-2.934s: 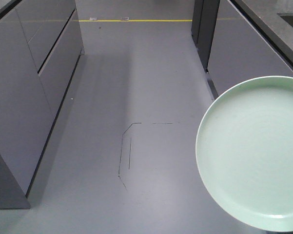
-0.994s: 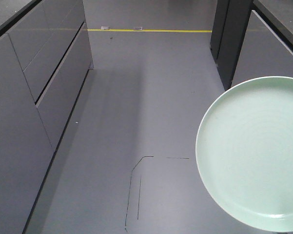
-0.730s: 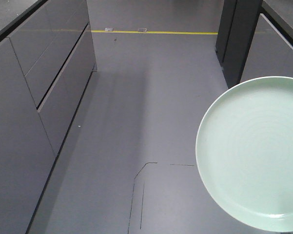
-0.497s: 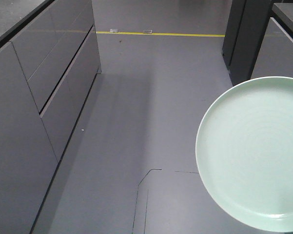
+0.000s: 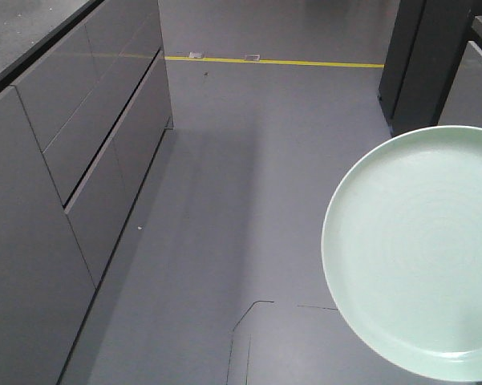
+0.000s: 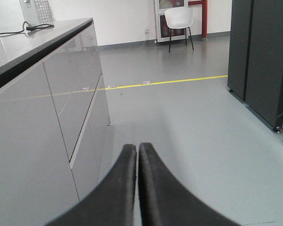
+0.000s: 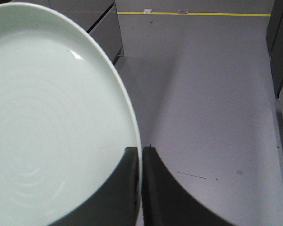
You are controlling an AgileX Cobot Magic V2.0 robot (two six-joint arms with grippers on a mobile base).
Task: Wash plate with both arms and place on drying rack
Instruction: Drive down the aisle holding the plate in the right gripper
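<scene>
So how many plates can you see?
1. The plate hangs above the grey floor, at the right of the front view, its rim pinched in the right gripper. More could be outside these views.

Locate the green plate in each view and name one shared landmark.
Front view: plate, right side, cut by the right edge.
Left wrist view: not in it; only the shut left hand shows.
Right wrist view: fills the left half, rim pinched in the right hand.
Shared landmark: the yellow floor line.
</scene>
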